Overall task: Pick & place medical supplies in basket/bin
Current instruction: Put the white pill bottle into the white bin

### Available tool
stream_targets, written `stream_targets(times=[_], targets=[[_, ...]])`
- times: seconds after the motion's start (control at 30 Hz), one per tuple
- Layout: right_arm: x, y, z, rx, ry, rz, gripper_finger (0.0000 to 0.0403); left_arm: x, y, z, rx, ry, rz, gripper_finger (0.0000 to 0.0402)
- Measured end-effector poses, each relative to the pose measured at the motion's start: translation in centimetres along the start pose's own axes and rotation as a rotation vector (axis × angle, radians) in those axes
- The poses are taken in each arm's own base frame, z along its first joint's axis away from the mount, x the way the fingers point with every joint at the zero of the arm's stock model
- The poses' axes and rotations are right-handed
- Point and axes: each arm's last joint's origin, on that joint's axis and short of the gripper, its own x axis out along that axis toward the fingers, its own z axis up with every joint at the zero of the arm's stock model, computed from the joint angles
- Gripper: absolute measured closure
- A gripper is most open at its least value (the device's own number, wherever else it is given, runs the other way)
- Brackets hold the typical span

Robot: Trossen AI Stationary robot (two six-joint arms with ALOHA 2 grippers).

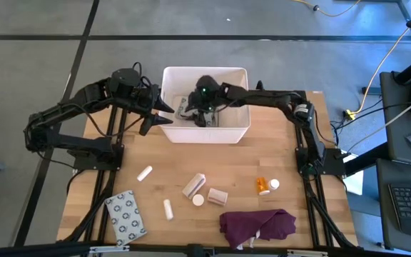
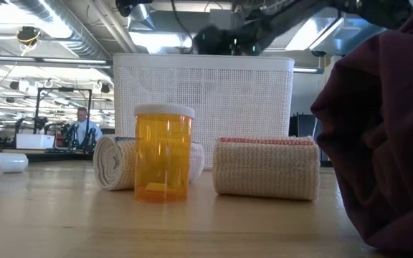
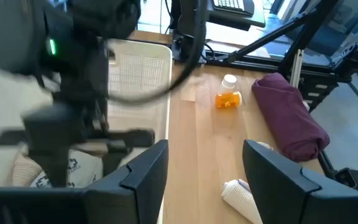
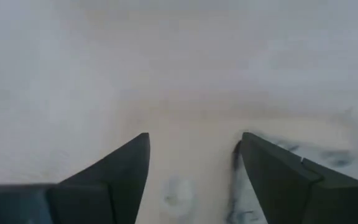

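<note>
The right arm was stretched across from its own side with its wrist bent downward and the right gripper (image 4: 194, 180) parted, while the left gripper (image 3: 205, 171) was held level, fingers spread wide and empty.

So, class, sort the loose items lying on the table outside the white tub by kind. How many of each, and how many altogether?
White tubes: 2
Beige rolls: 2
Orange pill bottles: 2
Patterned packet: 1
Purple cloth: 1
Total: 8
</note>
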Motion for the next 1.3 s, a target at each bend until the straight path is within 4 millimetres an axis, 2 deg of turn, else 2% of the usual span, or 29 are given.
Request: stream_targets(times=[0.17, 0.23, 0.33, 0.47, 0.57, 0.67, 0.77, 0.9, 1.07, 1.17, 1.3], targets=[[-4.4, 0.9, 4.5, -0.029, -0.025, -0.018, 0.0148, 0.0, 0.0, -0.2, 0.0, 0.018, 0.005, 0.0203], [-6.4, 1.9, 6.2, -0.023, -0.018, -0.009, 0.0148, 0.0, 0.0, -0.3, -0.002, 0.029, 0.026, 0.0203], [-8.5, 4.1, 7.6, 0.022, 0.073, 0.035, 0.0148, 0.0, 0.1, -0.5, 0.006, 0.054, 0.061, 0.0203], [-11.2, 7.9, 8.4, 0.064, 0.27, 0.02, 0.0148, 0.0, 0.2, -0.6, 0.02, 0.064, 0.074, 0.0203], [-13.4, 11.4, 8.2, 0.11, 0.456, -0.013, 0.0148, 0.0, 0.2, -0.6, 0.02, 0.065, 0.076, 0.0203], [-15.5, 14.8, 7.3, 0.228, 0.627, -0.009, 0.0148, 0.0, 0.2, -0.6, 0.022, 0.067, 0.1, 0.0203], [-17.6, 18.0, 7.5, 0.328, 0.588, -0.009, 0.0148, 0.0, 0.2, -0.6, 0.024, 0.069, 0.113, 0.0203], [-20.2, 21.8, 6.1, 0.476, 0.605, -0.106, 0.0148, 0.0, 0.2, -0.6, 0.039, 0.069, 0.113, 0.0203], [-23.0, 25.2, 2.0, 0.757, 0.67, -0.252, 0.0148, 0.0, 0.2, -0.5, 0.045, 0.062, 0.114, 0.0203], [-23.1, 26.8, -1.4, 0.921, 0.734, -0.36, 0.0148, 0.0, 0.2, -0.5, 0.045, 0.062, 0.114, 0.0203], [-22.9, 28.4, -5.5, 1.034, 0.8, -0.479, 0.0148, 0.0, 0.2, -0.5, 0.046, 0.059, 0.114, 0.0203]])
